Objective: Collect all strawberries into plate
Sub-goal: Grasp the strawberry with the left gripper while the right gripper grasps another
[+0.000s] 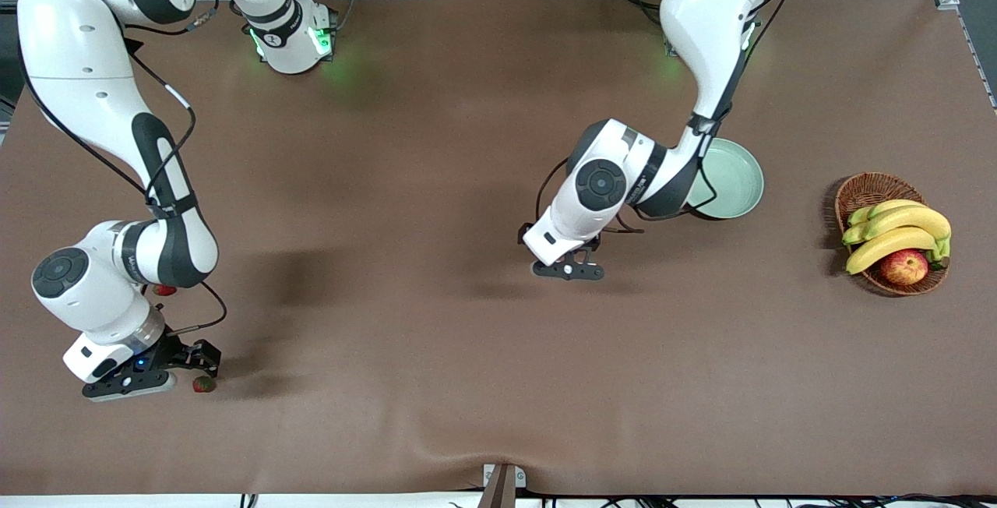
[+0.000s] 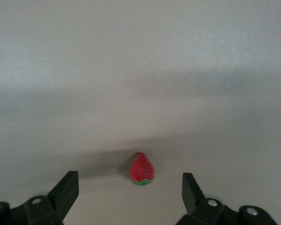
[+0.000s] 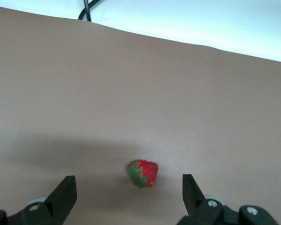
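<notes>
Brown cloth covers the surface [image 1: 436, 352], and on it the strawberries lie well apart. The right claw [image 3: 129, 199] hangs low at the right arm's end, its fingers [image 3: 65, 194] spread wide and holding nothing; a strawberry [image 3: 144, 173] rests on the cloth between them, just ahead of the tips. In the front view that berry [image 1: 204, 384] shows at about three o'clock from the claw, touching nothing. It is red with a dark green leafy cap, lying on its side.

A second red berry [image 1: 164, 289] peeks out under the right arm's wrist, at twelve o'clock from the first; most of it is hidden, so its cap cannot be made out.

The left claw [image 2: 130, 197] hovers near mid-surface, also open and empty, with a third strawberry [image 2: 142, 169] on the cloth between its fingers [image 2: 68, 190], cap toward the claw. The front view hides this berry under the claw.

The pale mint-green plate [image 1: 736, 181] sits at two o'clock from the left claw, partly covered by the left arm, and looks empty.
</notes>
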{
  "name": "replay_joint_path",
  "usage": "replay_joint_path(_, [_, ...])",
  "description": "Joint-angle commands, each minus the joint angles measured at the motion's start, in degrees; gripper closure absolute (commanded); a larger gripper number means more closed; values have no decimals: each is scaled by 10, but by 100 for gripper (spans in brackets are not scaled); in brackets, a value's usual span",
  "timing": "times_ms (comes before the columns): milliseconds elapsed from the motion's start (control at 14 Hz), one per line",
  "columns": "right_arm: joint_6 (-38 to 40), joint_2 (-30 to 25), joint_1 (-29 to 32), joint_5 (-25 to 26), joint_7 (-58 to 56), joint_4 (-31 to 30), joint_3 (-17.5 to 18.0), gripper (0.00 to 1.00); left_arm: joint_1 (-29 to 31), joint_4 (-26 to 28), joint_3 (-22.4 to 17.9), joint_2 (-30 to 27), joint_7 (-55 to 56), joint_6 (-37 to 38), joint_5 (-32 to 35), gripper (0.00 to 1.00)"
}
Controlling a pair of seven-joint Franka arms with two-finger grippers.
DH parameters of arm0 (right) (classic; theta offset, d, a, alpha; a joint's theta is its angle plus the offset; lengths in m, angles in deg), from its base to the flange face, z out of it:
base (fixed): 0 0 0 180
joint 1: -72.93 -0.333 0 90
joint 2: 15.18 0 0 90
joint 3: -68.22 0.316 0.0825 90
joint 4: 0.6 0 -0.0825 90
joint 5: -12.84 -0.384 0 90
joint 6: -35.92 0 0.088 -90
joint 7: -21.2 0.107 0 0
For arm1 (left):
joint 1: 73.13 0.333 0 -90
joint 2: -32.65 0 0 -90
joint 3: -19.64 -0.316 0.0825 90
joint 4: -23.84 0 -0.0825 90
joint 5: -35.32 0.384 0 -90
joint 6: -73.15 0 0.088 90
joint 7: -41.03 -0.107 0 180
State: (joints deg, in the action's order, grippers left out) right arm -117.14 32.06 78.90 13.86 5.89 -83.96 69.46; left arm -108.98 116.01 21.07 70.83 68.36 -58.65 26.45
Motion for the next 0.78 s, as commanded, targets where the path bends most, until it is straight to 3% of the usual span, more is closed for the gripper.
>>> replay_joint_path(0, [-39,39,16,6,-20,36,14,0,-9,-12,-6,22,11,-24,-5,5])
replay_joint_path(214, [-47,44,16,2,-20,36,14,0,-10,-5,-6,28,13,-26,-4,15])
replay_joint_path(642, [-100,68,21,0,-20,33,16,0,-25,-3,-6,43,22,-31,-4,18])
replay_joint_path(713, [-116,73,22,-1,-20,32,16,0,-26,-3,-6,47,26,-32,-4,23])
